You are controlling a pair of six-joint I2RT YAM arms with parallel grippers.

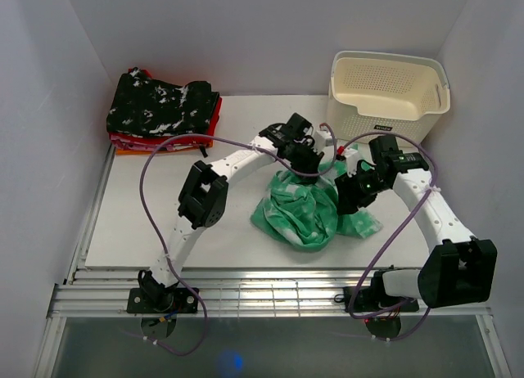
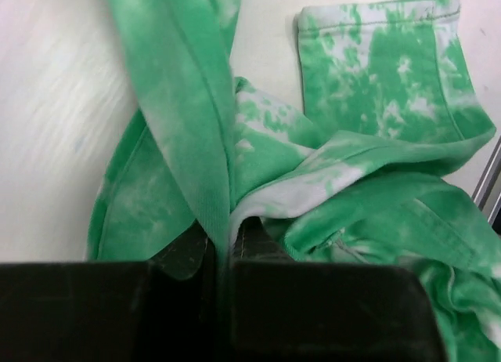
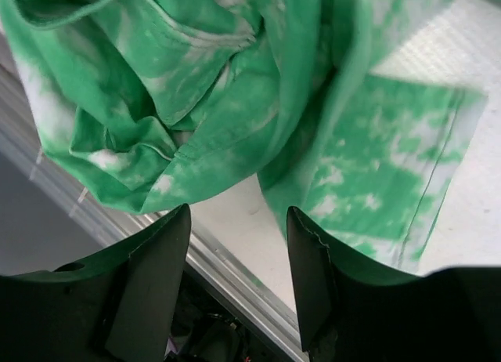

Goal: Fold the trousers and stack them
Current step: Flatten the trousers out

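left arm and right arm: white links, black joint housings, black bases. purple cable looped along each. right hand fingers matte black. green light at right wrist.

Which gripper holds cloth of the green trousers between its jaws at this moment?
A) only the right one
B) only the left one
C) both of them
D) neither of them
B: in the left wrist view, the left gripper has its jaws shut on a fold of the trousers. The right gripper has its jaws apart, with only the table showing between them.
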